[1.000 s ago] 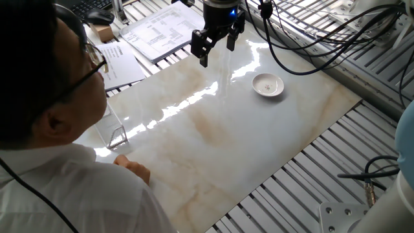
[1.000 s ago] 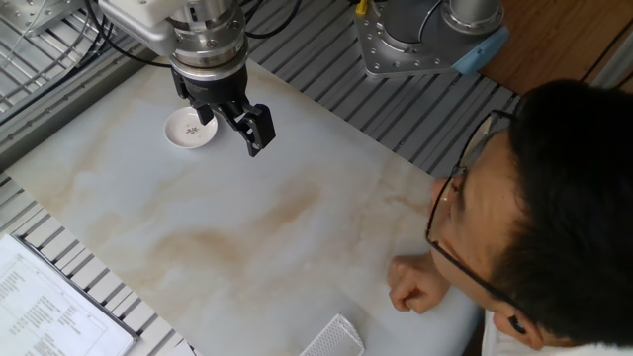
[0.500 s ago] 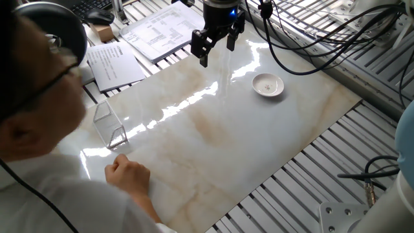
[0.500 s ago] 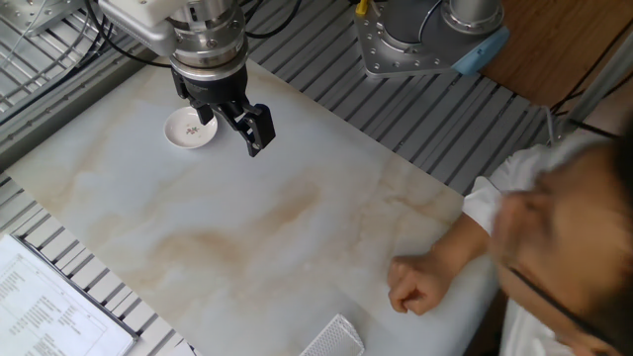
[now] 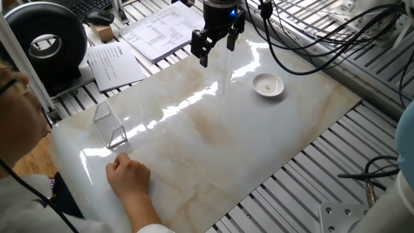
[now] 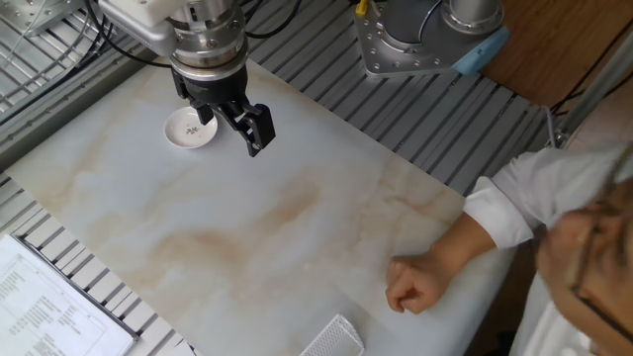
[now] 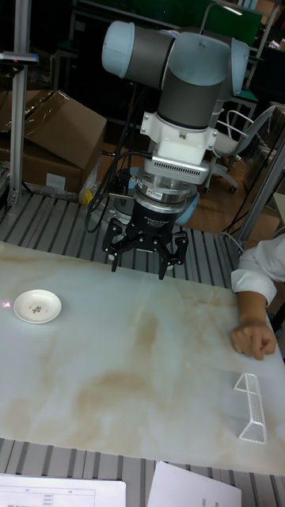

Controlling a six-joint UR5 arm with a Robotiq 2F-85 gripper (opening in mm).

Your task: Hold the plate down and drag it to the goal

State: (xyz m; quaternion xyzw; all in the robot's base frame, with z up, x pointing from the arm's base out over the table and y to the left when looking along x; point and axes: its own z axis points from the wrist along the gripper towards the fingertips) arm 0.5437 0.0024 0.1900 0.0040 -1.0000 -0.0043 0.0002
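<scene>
The plate is a small white dish with a faint centre mark, lying flat on the marble slab; it also shows as the plate and the plate. My gripper hangs open above the slab, to one side of the plate and not touching it, with nothing between its fingers. The tall fixed view shows the gripper well above the surface. The goal is a small white mesh frame at the slab's far end, also seen as the goal and the goal.
A person's fist rests on the slab next to the goal, also seen as the fist. Papers and a black round device lie beyond the slab edge. Cables trail behind the arm.
The person's head has pulled back to the edge of both fixed views. The gripper and the plate have not moved.
</scene>
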